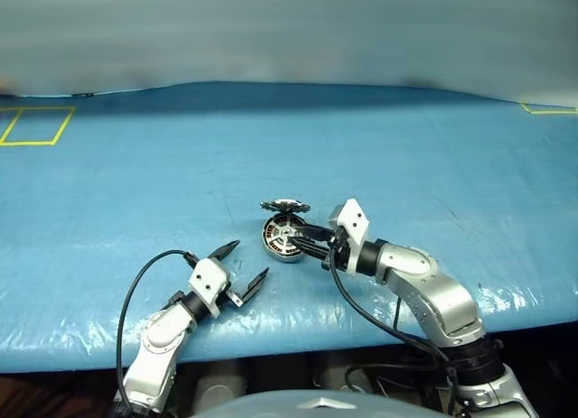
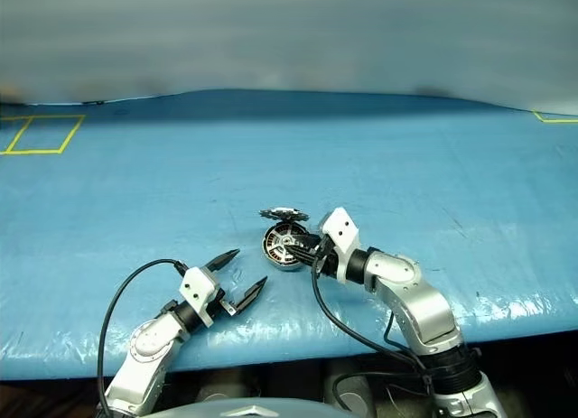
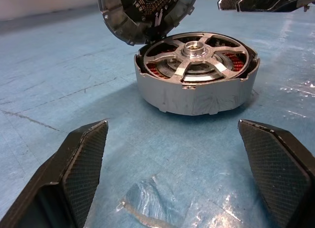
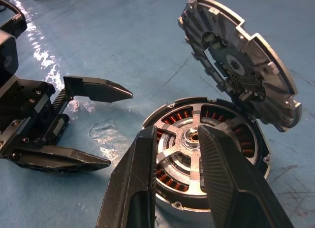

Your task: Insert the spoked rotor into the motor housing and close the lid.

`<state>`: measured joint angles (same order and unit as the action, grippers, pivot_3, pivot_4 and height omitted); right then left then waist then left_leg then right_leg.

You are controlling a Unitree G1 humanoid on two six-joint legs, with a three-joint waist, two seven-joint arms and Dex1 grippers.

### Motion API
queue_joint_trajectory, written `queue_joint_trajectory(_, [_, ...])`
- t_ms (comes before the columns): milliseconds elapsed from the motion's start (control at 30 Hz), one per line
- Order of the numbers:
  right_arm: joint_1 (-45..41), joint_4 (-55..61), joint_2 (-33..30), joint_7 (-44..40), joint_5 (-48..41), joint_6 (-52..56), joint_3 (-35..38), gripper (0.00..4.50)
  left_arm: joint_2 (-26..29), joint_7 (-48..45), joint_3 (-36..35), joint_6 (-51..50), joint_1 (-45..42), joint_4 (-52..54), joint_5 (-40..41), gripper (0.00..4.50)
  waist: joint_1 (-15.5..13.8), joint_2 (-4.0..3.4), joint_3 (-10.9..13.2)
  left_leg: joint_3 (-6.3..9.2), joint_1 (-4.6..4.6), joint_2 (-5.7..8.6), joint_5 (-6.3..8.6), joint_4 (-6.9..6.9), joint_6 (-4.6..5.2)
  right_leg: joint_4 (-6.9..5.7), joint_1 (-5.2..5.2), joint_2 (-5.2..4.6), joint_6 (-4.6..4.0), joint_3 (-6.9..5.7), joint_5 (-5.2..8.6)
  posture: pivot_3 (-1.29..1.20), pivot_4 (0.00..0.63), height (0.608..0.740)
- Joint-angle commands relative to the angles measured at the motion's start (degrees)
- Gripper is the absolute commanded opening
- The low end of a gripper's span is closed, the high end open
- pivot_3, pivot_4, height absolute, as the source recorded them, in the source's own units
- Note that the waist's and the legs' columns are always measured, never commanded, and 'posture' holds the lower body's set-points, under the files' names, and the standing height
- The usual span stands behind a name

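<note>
glossy blue tarp (image 1: pixel 135 192); spoked rotor (image 3: pixel 199 58) seated in round silver motor housing (image 3: pixel 197 97), lid (image 4: pixel 241 65) raised; left pincer (image 1: pixel 242 267) apart, right pincer (image 4: pixel 189 154) slightly apart.

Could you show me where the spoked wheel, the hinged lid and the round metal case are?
spoked rotor (image 3: pixel 193 52): left wrist view, on its silver centre hub.
lid (image 4: pixel 236 65): right wrist view, on its raised inner face.
motor housing (image 3: pixel 197 97): left wrist view, on its outer silver wall.

motor housing (image 3: pixel 197 92): 1 | spoked rotor (image 3: pixel 197 58): 1, seated in housing | hinged lid (image 4: pixel 241 65): 1, raised | grippers: 2, left gripper (image 1: pixel 242 266), right gripper (image 1: pixel 302 240) | yellow floor-tape outlines (image 1: pixel 34 125): 2
</note>
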<state>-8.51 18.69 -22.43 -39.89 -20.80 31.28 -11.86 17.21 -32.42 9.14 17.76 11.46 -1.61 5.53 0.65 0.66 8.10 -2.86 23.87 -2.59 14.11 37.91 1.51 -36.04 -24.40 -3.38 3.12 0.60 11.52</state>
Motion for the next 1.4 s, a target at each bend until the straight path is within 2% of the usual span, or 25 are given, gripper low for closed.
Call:
queue_joint_trajectory(33, [-2.17, -0.13, 1.63, 0.56, -0.82, 0.03, 0.2, 1.38, 0.18, -0.22, -0.53, 1.19, 0.46, 1.15, 0.73, 4.5, 0.02, 0.0, 0.0, 0.0, 0.0, 0.0, 0.0, 0.0, 0.0, 0.0, 0.0, 0.0, 0.0, 0.0, 0.0, 0.0, 0.15, 0.74])
queue_joint_trajectory(267, [-4.82, -7.48, 5.05, 2.64, 1.04, 0.29, -0.63, 1.38, -0.23, 0.75, 0.08, 0.7, 2.03, 3.6, -0.14, 4.5, 0.0, 0.01, -0.01, -0.1, -0.01, 0.0, 0.0, 0.01, 0.0, -0.03, 0.01, 0.0, 0.0, 0.0, -0.01, 0.0, 0.15, 0.74])
queue_joint_trajectory(400, [-5.41, -12.68, 6.41, 3.77, 2.67, 1.08, -1.71, 0.18, -0.57, 1.79, 0.56, 0.01, 2.57, 5.02, -0.95, 4.5, 0.05, -0.01, -0.02, -0.17, -0.01, 0.01, 0.0, 0.02, 0.0, -0.03, 0.03, 0.0, 0.0, 0.01, -0.01, 0.0, 0.15, 0.74])
queue_joint_trajectory(433, [-5.41, -13.99, 6.34, 4.56, 3.91, 1.31, -2.16, 0.04, -0.69, 2.0, 0.77, -0.22, 2.67, 5.38, -1.09, 4.5, 0.13, -0.01, -0.02, -0.18, -0.05, 0.0, 0.0, 0.02, 0.0, -0.04, 0.04, 0.0, 0.0, 0.03, -0.01, 0.0, 0.15, 0.74])
queue_joint_trajectory(600, [-4.58, -14.91, 6.58, 7.38, 5.36, 4.4, -2.04, 0.04, -0.9, 2.58, 1.18, -0.88, 2.69, 5.51, -1.36, 4.5, 0.14, 0.01, -0.14, -0.18, -0.33, -0.03, 0.0, 0.03, 0.0, -0.09, 0.1, 0.02, 0.01, 0.01, 0.0, 0.0, 0.15, 0.74])
queue_joint_trajectory(867, [-3.58, -8.98, 6.22, 8.76, 3.36, 9.66, -0.7, 0.04, -1.11, 2.42, 1.66, -0.73, 2.35, 4.35, -1.47, 4.5, -0.02, 0.15, -0.43, -0.02, -0.35, 0.0, 0.0, 0.11, 0.0, -0.07, 0.07, -0.06, -0.04, 0.02, -0.03, 0.0, 0.15, 0.74])
queue_joint_trajectory(1033, [-5.35, -5.45, 9.55, 10.05, -2.76, 13.28, 5.12, 0.04, -0.77, 2.05, 1.51, -0.59, 2.59, 4.41, -1.16, 4.5, 0.01, 0.14, -0.41, -0.01, -0.14, -0.02, -0.01, 0.06, 0.0, -0.13, 0.07, -0.02, -0.05, 0.04, -0.04, 0.0, 0.15, 0.74])
queue_joint_trajectory(1300, [-6.2, -6.37, 8.5, 11.13, -1.99, 14.25, 4.63, 0.04, -0.8, 2.25, 1.63, -0.94, 2.77, 4.59, -1.25, 4.5, 0.06, 0.13, -0.4, -0.03, -0.07, -0.01, 0.0, 0.04, 0.0, -0.12, 0.0, -0.01, -0.05, 0.05, -0.04, 0.0, 0.15, 0.74])
queue_joint_trajectory(1400, [-6.05, -6.08, 7.33, 11.26, -0.32, 14.12, 2.37, 0.04, -0.81, 2.31, 1.61, -0.98, 2.91, 4.63, -1.23, 4.5, 0.08, 0.13, -0.4, -0.03, -0.07, -0.02, 0.0, 0.04, 0.0, -0.12, 0.0, -0.01, -0.05, 0.05, -0.04, 0.0, 0.15, 0.74])
